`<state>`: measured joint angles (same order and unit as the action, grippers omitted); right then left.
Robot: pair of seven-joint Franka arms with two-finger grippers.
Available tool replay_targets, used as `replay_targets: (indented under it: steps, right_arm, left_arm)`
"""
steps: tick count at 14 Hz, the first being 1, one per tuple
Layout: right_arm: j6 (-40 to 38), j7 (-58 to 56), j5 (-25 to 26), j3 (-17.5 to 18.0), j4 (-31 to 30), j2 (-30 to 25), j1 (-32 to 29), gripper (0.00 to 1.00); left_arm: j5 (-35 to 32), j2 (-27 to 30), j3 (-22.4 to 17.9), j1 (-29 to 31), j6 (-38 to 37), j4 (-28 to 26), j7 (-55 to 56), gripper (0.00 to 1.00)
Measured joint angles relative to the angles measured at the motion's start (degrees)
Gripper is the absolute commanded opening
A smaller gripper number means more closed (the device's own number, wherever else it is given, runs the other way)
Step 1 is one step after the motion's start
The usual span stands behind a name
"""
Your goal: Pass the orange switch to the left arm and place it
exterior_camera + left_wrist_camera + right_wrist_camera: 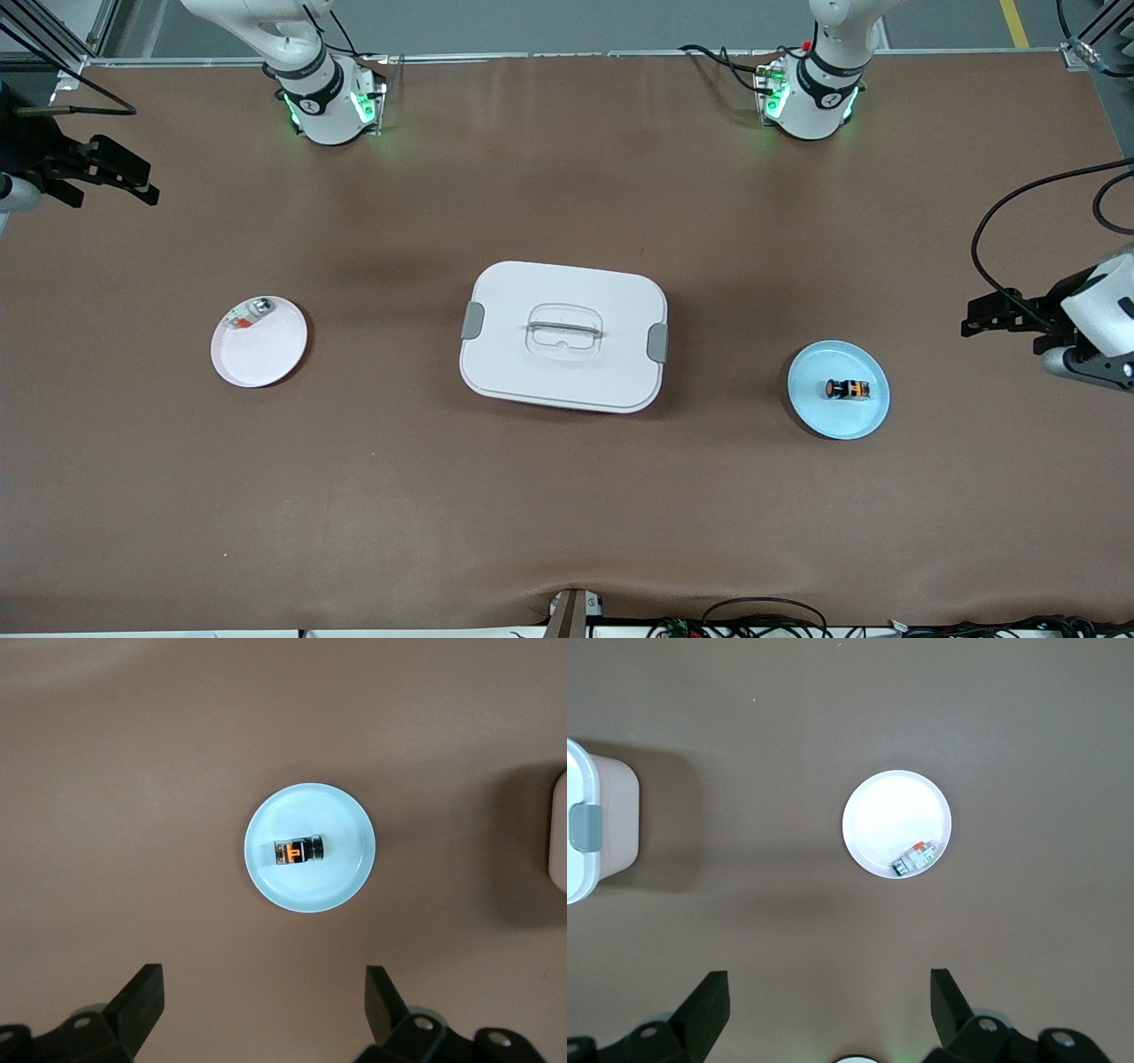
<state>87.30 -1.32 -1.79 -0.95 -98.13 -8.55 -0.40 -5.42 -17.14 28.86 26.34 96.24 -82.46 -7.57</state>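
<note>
The orange switch (847,389) lies on its side on a blue plate (833,421) toward the left arm's end of the table. In the left wrist view the switch (299,851) lies on the plate (310,890), well clear of my left gripper (263,992), which is open and empty. That gripper (974,317) hangs over the table's left-arm end, beside the plate. The white box (567,377) stands in the middle of the table. My right gripper (146,182) hangs open and empty over the right arm's end; its fingers (709,1001) stand wide apart.
A pink plate (266,359) toward the right arm's end holds a small silver-and-clear part (248,315), also in the right wrist view (917,858). The box's edge (594,828) shows there too. Cables trail at the table's edges.
</note>
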Motion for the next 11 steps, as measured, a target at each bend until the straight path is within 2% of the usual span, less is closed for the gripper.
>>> replay_targets:
  steps: [3, 7, 11]
  right_arm:
    - [0.0, 0.02, 0.0, -0.02, 0.0, 0.03, -0.02, 1.0]
    - [0.0, 0.06, 0.01, -0.06, 0.01, 0.06, -0.07, 1.0]
    - [0.0, 0.08, 0.02, -0.15, 0.03, 0.06, -0.09, 1.0]
  left_arm:
    - [0.0, 2.08, 0.29, -0.18, -1.18, 0.01, 6.77, 1.0]
    - [0.0, 4.79, -1.23, -1.81, -2.03, 0.0, 7.42, 1.0]
    - [2.77, 7.46, -14.33, -14.1, -4.5, 0.0, 7.75, 1.0]
